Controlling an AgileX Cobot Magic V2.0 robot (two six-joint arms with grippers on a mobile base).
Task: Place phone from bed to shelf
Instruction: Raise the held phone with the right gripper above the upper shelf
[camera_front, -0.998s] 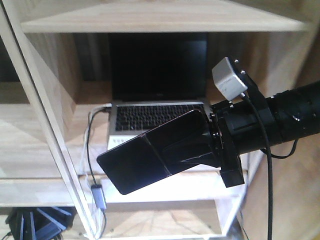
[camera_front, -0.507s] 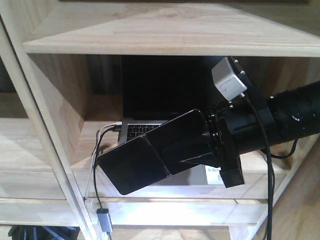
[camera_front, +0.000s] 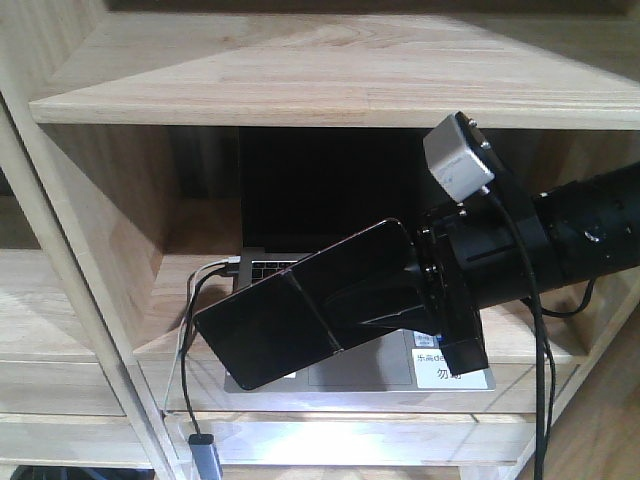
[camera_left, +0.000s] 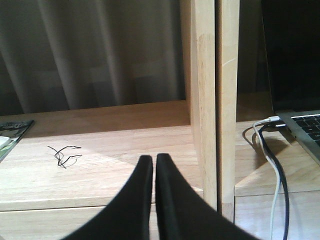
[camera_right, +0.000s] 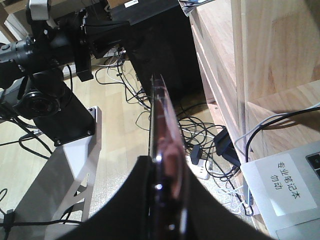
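Note:
The phone (camera_front: 290, 320), a glossy black slab, hangs tilted in the air in front of the shelf (camera_front: 330, 90), over the open laptop's front edge. My right gripper (camera_front: 385, 300) is shut on its right end. In the right wrist view the phone (camera_right: 162, 125) shows edge-on with a pinkish rim, clamped between the black fingers of the right gripper (camera_right: 165, 167). My left gripper (camera_left: 152, 160) is shut with nothing in it, above a wooden board in the compartment left of the shelf's upright (camera_left: 210, 100). The bed is out of view.
A grey laptop (camera_front: 330, 190) stands open in the compartment, a white sticker (camera_front: 440, 365) on its palm rest. Cables (camera_front: 195, 310) run from its left side down the shelf front. A thin black wire (camera_left: 62, 155) lies on the left board. Floor cables (camera_right: 200, 135) and the robot's base (camera_right: 65, 170) lie below.
In the front view the shelf boards and laptop have slid downward and look nearer. The phone and right gripper keep the same place in the frame.

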